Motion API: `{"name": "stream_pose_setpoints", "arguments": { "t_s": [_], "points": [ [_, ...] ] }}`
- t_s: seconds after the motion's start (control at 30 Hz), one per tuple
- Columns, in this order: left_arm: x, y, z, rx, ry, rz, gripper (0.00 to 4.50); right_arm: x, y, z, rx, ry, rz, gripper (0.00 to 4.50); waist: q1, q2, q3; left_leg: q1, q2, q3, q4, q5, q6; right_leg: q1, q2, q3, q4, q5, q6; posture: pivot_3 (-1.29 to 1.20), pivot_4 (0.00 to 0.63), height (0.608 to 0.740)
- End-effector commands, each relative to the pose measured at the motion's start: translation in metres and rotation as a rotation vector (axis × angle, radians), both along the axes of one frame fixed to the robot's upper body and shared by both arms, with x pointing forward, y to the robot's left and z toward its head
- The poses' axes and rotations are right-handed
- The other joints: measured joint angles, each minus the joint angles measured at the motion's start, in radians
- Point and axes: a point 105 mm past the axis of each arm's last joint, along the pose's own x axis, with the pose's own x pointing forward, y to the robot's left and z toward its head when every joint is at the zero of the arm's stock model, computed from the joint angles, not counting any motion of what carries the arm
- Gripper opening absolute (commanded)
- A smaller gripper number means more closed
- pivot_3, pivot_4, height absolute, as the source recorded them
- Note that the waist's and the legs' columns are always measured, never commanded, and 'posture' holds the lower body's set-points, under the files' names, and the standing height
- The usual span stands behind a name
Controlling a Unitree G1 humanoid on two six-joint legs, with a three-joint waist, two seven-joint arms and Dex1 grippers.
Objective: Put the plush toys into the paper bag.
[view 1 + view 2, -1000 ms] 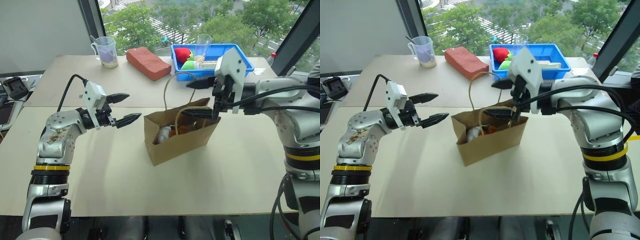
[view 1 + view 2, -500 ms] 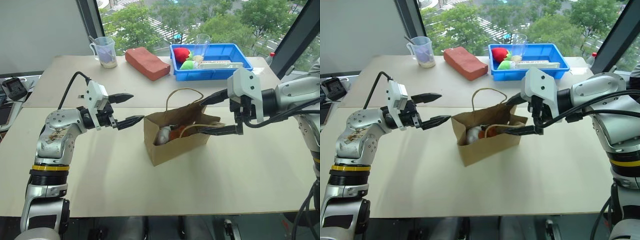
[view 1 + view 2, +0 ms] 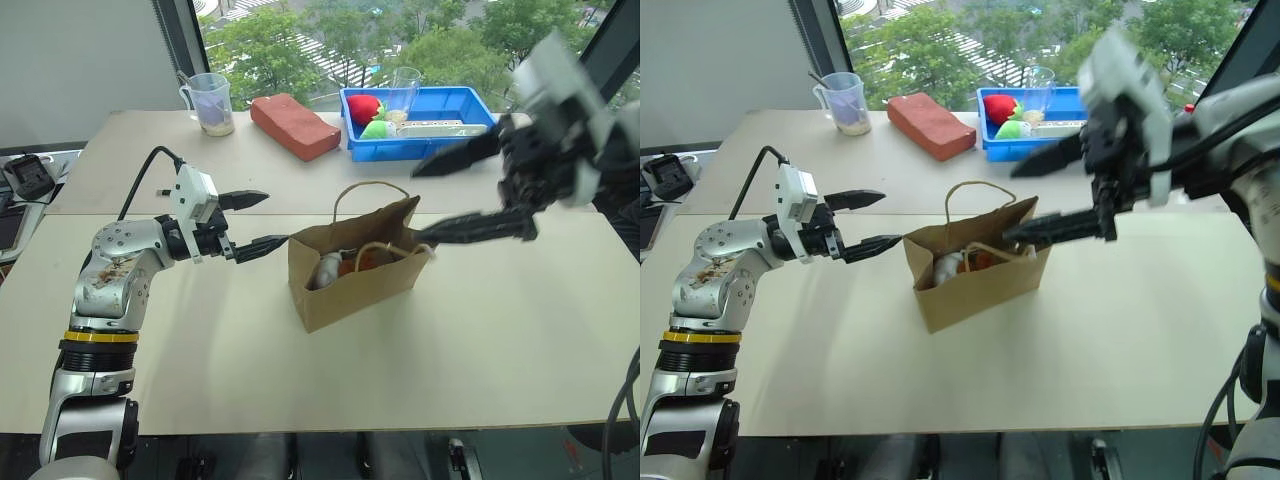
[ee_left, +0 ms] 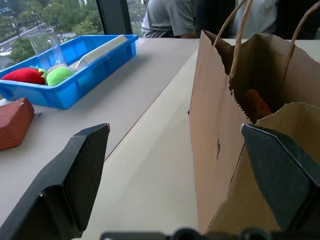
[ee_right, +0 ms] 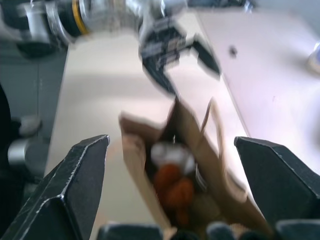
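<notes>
The brown paper bag (image 3: 355,270) stands upright and open at the middle of the table, one cord handle arching above it. Inside lie the plush toys: a white one (image 3: 328,268) and an orange-brown one (image 3: 368,258), seen from above as white plush (image 5: 170,152) and brown plush (image 5: 175,187). My left gripper (image 3: 272,220) is open, level, just left of the bag's left edge and holding nothing. My right gripper (image 3: 415,205) is open and empty, raised above and to the right of the bag's mouth, with its lower finger over the bag's right rim.
At the back stand a blue bin (image 3: 385,150) holding a red strawberry-like item, a green soft item and a clear cup, a reddish brick (image 3: 296,125), and a measuring cup (image 3: 212,103). A person stands beyond the table in the left wrist view.
My right gripper has lifted out of the bag's mouth, moving up and to the right, still open. The left gripper and the bag have stayed where they were.
</notes>
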Motion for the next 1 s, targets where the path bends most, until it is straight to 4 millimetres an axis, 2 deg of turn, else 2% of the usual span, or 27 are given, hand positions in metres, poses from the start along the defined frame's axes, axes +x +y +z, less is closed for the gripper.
{"name": "stream_pose_setpoints", "arguments": {
  "t_s": [0.03,0.1,0.2,0.37,0.43,0.47,0.53,0.63,0.73,0.87,1.0],
  "points": [
    [0.004,0.0,0.01,-0.022,-0.035,0.012,4.5,-0.016,0.014,-0.016,-0.005,0.065,0.049,4.46,0.003,0.0,0.0,0.0,0.0,0.0,0.0,0.0,0.0,0.0,0.0,0.0,0.0,0.0,0.0,0.0,0.15,0.74],
    [0.009,0.001,0.012,-0.045,-0.024,0.033,4.5,-0.023,0.016,-0.035,-0.032,0.108,0.059,3.91,0.011,0.0,0.0,-0.001,0.0,0.0,0.0,0.0,0.0,0.0,0.0,0.0,0.001,0.0,0.0,0.0,0.15,0.74],
    [0.019,0.002,0.006,-0.013,-0.029,0.076,3.63,-0.038,0.012,-0.069,-0.122,0.176,0.085,2.95,0.024,0.0,0.0,-0.004,-0.002,-0.001,0.002,-0.001,0.001,0.0,-0.001,-0.001,0.003,0.0,0.0,0.0,0.15,0.74],
    [0.027,-0.019,0.0,-0.021,-0.036,0.049,1.3,-0.052,0.008,-0.115,-0.214,0.244,0.102,1.22,0.03,0.0,0.0,-0.004,-0.003,0.001,0.005,-0.002,0.004,0.001,-0.003,-0.002,0.0,0.001,0.001,0.0,0.15,0.74],
    [0.03,-0.032,-0.001,-0.029,-0.038,0.023,0.29,-0.049,0.014,-0.133,-0.212,0.239,0.1,0.51,0.028,0.0,0.0,-0.004,-0.003,0.001,0.007,-0.002,0.004,0.002,-0.003,-0.002,0.0,0.001,0.001,0.0,0.15,0.74],
    [0.031,-0.037,-0.003,-0.028,-0.04,0.01,0.0,-0.046,0.017,-0.139,-0.203,0.231,0.09,0.15,0.025,0.0,0.0,-0.004,-0.003,0.001,0.008,-0.002,0.004,0.002,-0.003,-0.002,0.0,0.001,0.001,0.0,0.15,0.74],
    [0.032,-0.048,-0.005,-0.019,-0.039,-0.022,0.0,-0.034,0.024,-0.147,-0.177,0.18,0.061,0.03,0.02,0.0,0.0,-0.004,-0.004,0.001,0.009,-0.002,0.004,0.003,-0.003,-0.002,0.0,0.001,0.002,0.0,0.15,0.74],
    [0.03,-0.056,-0.007,-0.005,-0.038,-0.054,0.0,-0.017,0.032,-0.14,-0.12,0.114,0.024,0.03,0.011,0.0,0.0,-0.002,-0.004,0.002,0.01,-0.002,0.004,0.002,-0.002,-0.001,0.001,0.001,0.001,0.0,0.15,0.74],
    [0.028,-0.058,-0.008,0.006,-0.032,-0.084,0.0,-0.01,0.035,-0.135,-0.099,0.091,0.01,0.03,0.009,0.0,0.0,-0.002,-0.004,0.001,0.01,-0.002,0.003,0.002,-0.001,-0.001,0.002,0.001,0.001,0.0,0.15,0.74],
    [0.007,-0.07,-0.015,0.032,-0.003,-0.218,0.0,0.011,0.044,-0.137,-0.054,0.015,-0.062,0.03,0.01,0.0,0.0,-0.002,-0.002,0.001,0.009,-0.002,0.003,0.002,0.001,-0.001,0.002,0.001,0.001,0.0,0.15,0.74],
    [-0.007,-0.077,-0.01,0.014,0.018,-0.294,0.0,0.018,0.052,-0.141,-0.037,-0.004,-0.079,0.03,0.013,0.0,0.0,-0.004,-0.002,0.001,0.009,-0.002,0.003,0.001,0.0,-0.001,0.004,0.001,0.001,0.0,0.15,0.74]
  ]
}}
